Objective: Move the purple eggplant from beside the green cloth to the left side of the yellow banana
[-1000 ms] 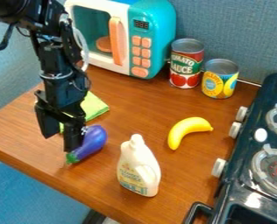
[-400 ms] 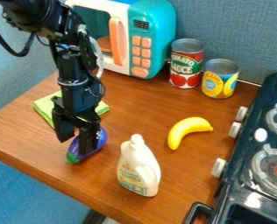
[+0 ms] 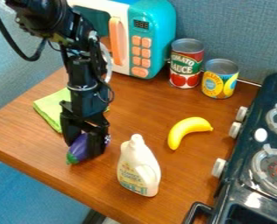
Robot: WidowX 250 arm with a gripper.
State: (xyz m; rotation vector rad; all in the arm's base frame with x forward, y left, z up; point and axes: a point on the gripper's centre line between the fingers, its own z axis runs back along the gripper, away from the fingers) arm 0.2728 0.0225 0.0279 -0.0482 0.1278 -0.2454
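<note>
Black gripper (image 3: pixel 84 151) low over a purple eggplant (image 3: pixel 79 146) near the front edge of the bench (image 3: pixel 185 186)
The fingers (image 3: pixel 96 146) stand wide, one on each side of the eggplant, which lies with its green end towards the front edge; whether they touch it, I cannot tell. Behind it, by the left edge, a green cloth (image 3: pixel 49 109) lies flat. An upright white bottle (image 3: pixel 138 168) stands to the right of the eggplant, also near the front edge, and a yellow banana (image 3: pixel 186 130) lies between that bottle and the right edge, where the stove (image 3: pixel 240 188) is. Two cans, one red (image 3: pixel 186 65) and one yellow (image 3: pixel 220 81), stand near the back right corner, beside a toy microwave (image 3: pixel 158 37) at the back edge
</note>
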